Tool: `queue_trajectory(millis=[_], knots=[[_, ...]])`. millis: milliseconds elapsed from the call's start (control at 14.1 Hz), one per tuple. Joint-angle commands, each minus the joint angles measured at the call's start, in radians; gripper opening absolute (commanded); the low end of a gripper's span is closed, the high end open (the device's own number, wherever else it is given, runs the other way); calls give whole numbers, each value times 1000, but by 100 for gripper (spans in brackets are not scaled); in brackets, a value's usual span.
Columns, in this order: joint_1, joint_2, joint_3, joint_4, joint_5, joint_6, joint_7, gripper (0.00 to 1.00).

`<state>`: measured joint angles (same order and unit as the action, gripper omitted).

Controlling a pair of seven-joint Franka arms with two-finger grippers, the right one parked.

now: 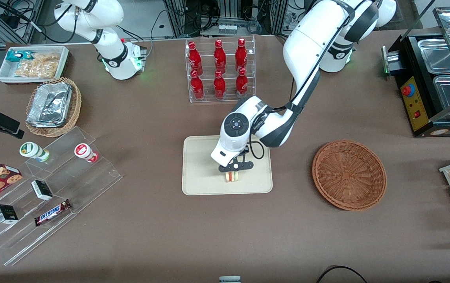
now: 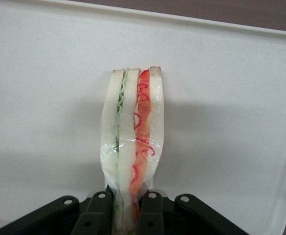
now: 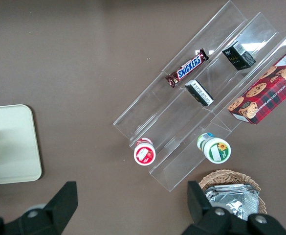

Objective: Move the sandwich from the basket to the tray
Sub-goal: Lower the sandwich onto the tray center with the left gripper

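The left arm's black two-finger gripper pinches a film-wrapped triangular sandwich of pale white bread – green filling in one seam, red in the other – holding it edge-up, its base at or just above the smooth cream-beige rectangular tray with rounded corners and a low rim. In the left wrist view the fingers press against both bread faces. Bare tray surface lies around the wedge. The round reddish-brown woven wicker basket sits well apart, toward the working arm's end.
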<state>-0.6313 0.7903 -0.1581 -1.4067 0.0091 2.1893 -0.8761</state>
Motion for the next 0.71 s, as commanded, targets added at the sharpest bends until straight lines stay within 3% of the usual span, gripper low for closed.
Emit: queue_trajectory(millis=[0, 354, 637], knots=[[2, 18, -3, 25, -8, 12, 9, 100], [1, -14, -1, 29, -1, -6, 9, 100], [10, -109, 2, 29, 6, -140, 11, 100]])
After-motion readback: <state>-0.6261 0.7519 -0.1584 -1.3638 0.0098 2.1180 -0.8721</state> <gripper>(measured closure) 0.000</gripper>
